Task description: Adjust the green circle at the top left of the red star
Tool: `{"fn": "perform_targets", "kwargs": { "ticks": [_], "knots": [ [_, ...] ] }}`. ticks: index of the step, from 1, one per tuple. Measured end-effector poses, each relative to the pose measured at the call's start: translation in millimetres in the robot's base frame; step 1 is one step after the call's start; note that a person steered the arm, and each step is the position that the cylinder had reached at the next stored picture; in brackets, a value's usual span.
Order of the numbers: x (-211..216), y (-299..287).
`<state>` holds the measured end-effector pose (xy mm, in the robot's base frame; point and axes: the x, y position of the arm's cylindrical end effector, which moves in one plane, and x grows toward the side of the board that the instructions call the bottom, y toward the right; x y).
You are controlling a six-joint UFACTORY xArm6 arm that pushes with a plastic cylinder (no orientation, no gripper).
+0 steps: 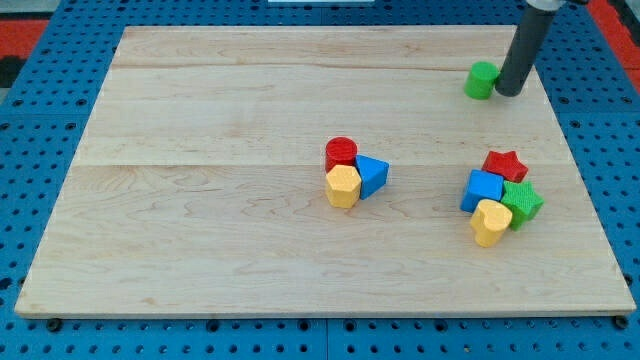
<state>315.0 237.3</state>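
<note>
Well, my tip (pixel 507 92) sits at the view's top right, pressed against the right side of the green circle (pixel 481 80); there is no pincer on this rod to be wide or narrow. The red star (pixel 505 164) lies well below, touching a blue block (pixel 483 190) and a green star-like block (pixel 523 201), with a yellow heart-shaped block (pixel 490 222) below them. Mid-worktop (pixel 220 150), a red cylinder (pixel 341 153), a yellow hexagon-like block (pixel 343 186) and a blue triangle (pixel 372 176) huddle together.

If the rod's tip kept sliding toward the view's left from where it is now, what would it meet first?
My tip sits right beside the green circle, on its right, so it would probably meet that block first.
</note>
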Motion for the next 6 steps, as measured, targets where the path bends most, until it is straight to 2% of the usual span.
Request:
{"fn": "perform_targets", "kwargs": {
  "ticks": [1,3,4,6],
  "knots": [
    [-10.1,-33.9],
    [19.3,-51.8],
    [6.9,-82.2],
    [-24.9,-88.7]
  ]
}}
